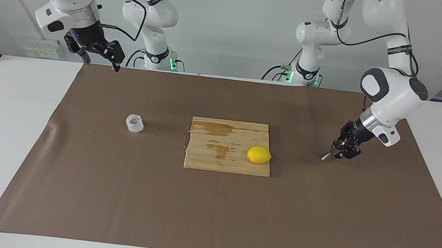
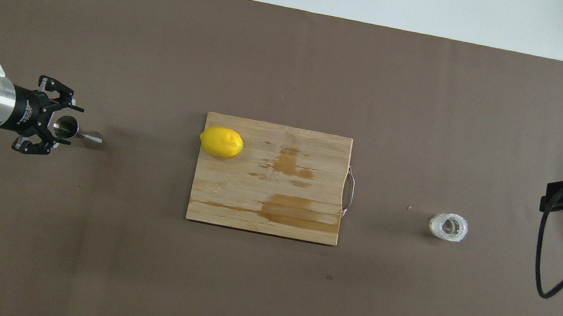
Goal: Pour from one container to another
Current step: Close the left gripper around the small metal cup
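The glass cup (image 1: 134, 123) stands upright on the brown mat (image 1: 212, 212) in the left-center of the facing view, nothing touching it. The steel jigger (image 1: 332, 150) stands at the right of that view, the left hand (image 1: 344, 149) low around its upper cone, fingers partly closed beside it; contact cannot be told. A lemon (image 1: 259, 155) lies on the cutting board (image 1: 217, 160) between them. The right hand (image 1: 98, 56) waits raised at upper left over the tabletop (image 1: 10, 120), fingers apart.

You have a wooden board (image 2: 269, 179) lying mid-table on the brown mat (image 2: 235, 299) (stained in darker patches), its metal handle (image 2: 349, 191) toward the right arm's end. A lemon (image 2: 221, 142) sits on the board's corner toward the left arm's end.
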Tool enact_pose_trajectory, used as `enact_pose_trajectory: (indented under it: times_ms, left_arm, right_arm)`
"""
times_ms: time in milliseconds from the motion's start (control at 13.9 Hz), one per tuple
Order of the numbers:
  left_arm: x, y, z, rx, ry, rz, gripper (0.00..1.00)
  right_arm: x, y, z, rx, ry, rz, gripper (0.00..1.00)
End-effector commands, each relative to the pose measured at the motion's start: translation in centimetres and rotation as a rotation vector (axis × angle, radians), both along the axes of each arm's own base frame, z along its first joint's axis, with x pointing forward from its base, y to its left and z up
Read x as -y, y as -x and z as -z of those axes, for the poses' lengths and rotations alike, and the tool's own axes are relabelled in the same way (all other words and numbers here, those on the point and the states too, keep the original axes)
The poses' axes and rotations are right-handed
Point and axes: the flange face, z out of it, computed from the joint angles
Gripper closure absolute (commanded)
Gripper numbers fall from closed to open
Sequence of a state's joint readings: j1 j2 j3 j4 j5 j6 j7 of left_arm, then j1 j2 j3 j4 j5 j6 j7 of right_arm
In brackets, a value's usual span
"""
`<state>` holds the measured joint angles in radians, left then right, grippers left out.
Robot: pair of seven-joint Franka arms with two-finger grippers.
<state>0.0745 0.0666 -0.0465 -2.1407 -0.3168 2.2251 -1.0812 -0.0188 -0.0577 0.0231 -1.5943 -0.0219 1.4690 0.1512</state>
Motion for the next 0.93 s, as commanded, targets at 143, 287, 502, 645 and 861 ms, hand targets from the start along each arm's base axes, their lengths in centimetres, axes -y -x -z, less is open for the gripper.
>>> enact_pose_trajectory:
  times_ms: [143,287,502,645,861]
  left_arm:
    - [-0.02,0.31,0.49,0.007,0.009,-0.018,0.47]
    - [-0.03,0.31,0.49,0.007,0.009,-0.017,0.6]
    - [-0.19,0.32,0.51,0.006,0.009,-0.019,0.71]
    - [-0.17,0.31,0.46,0.004,0.01,-0.02,0.72]
    - [0.08,0.03,0.0,-0.003,0.015,-0.014,0.75]
  right_arm:
    - [0.25,0.47,-0.04,0.001,0.004,-0.013,0.0]
    - [0.25,0.47,-0.04,0.001,0.004,-0.013,0.0]
    - [0.25,0.47,-0.04,0.001,0.004,-0.013,0.0]
    - [0.25,0.46,-0.05,0.003,0.004,-0.013,0.0]
    - [0.25,0.47,-0.04,0.001,0.004,-0.015,0.0]
